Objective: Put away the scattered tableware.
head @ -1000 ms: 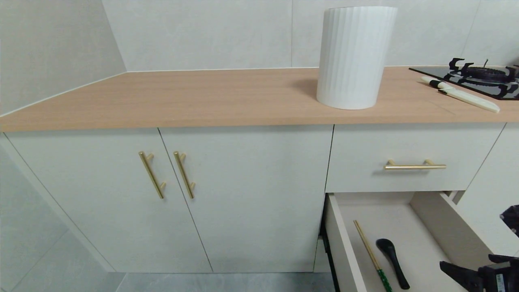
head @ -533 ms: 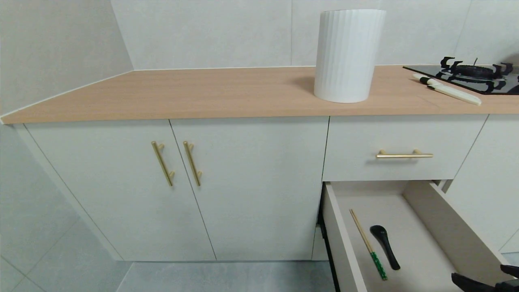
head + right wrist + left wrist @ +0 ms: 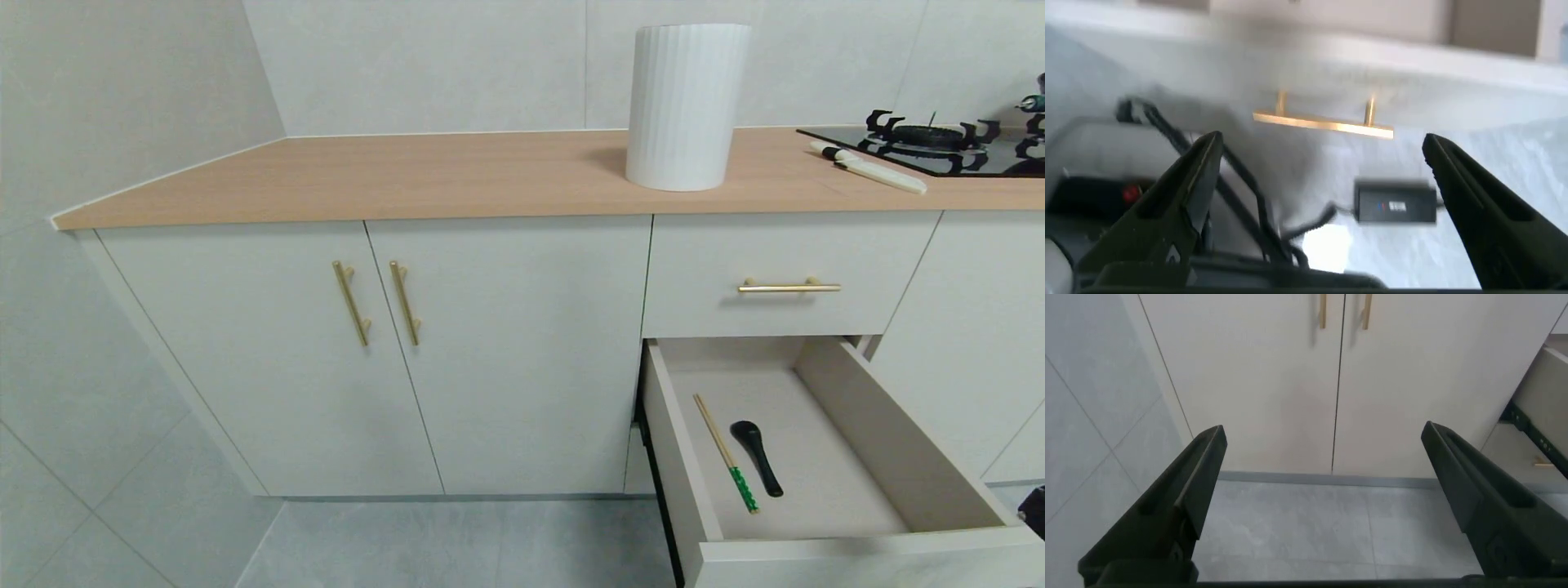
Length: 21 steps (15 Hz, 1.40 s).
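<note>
The lower drawer (image 3: 886, 445) stands pulled out at the lower right of the head view. Inside it lie a pair of wooden chopsticks (image 3: 725, 454) with green ends and, beside them, a black spoon (image 3: 757, 458). A knife (image 3: 869, 167) with a cream blade lies on the wooden counter (image 3: 408, 175) beside the stove (image 3: 931, 137). My left gripper (image 3: 1323, 437) hangs open and holds nothing, facing the cabinet doors (image 3: 1339, 367) above the floor. My right gripper (image 3: 1323, 145) is open with nothing in it, in front of a white drawer front with a gold handle (image 3: 1323, 124).
A tall white ribbed container (image 3: 684, 106) stands on the counter above the drawers. The upper drawer with its gold handle (image 3: 789, 286) is closed. Two cabinet doors with gold handles (image 3: 353, 302) are closed to the left. Grey tiled floor (image 3: 457, 543) lies before the cabinet.
The head camera has drawn back, so the cabinet looks smaller and farther. My right gripper has dropped out of the lower right corner. Chopsticks and spoon lie as before.
</note>
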### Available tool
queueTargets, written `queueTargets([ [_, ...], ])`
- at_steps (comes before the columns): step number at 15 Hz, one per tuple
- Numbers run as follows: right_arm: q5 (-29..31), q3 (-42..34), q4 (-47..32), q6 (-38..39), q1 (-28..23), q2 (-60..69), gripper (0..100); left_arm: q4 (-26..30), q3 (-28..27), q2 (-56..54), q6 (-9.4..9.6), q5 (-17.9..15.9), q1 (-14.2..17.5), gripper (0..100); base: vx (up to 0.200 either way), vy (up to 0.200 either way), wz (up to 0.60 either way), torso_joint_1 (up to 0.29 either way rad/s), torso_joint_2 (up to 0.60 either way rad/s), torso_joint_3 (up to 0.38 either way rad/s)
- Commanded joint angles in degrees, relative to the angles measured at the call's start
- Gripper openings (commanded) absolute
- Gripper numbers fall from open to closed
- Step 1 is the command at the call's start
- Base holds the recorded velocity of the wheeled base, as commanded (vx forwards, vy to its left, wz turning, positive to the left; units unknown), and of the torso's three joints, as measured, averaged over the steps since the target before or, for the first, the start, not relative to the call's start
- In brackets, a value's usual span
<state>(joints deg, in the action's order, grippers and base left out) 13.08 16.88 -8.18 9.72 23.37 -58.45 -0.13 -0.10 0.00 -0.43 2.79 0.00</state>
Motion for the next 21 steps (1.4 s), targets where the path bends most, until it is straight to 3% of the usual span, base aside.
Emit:
queueTargets([
  [1,-0.86,-0.10,-0.26,0.39,1.06,-4.74,100,-0.04,0.01,0.00,-0.01,0.02,0.00,100,0.000,0.000,0.00,0.000,0.00,0.000],
  [4,-4.03,-0.01,1.24,3.03,0.98,-10.45,100,-0.04,0.01,0.00,-0.01,0.02,0.00,100,0.000,0.000,0.00,0.000,0.00,0.000],
  [7,-4.12,-0.18,7.21,4.35,0.80,-14.58,100,-0.04,0.01,0.00,-0.01,0.02,0.00,100,0.000,0.000,0.00,0.000,0.00,0.000],
  [21,-3.68,4.56,14.07,2.85,-4.30,-27.06,100,-0.04,0.01,0.00,-0.01,0.02,0.00,100,0.000,0.000,0.00,0.000,0.00,0.000],
])
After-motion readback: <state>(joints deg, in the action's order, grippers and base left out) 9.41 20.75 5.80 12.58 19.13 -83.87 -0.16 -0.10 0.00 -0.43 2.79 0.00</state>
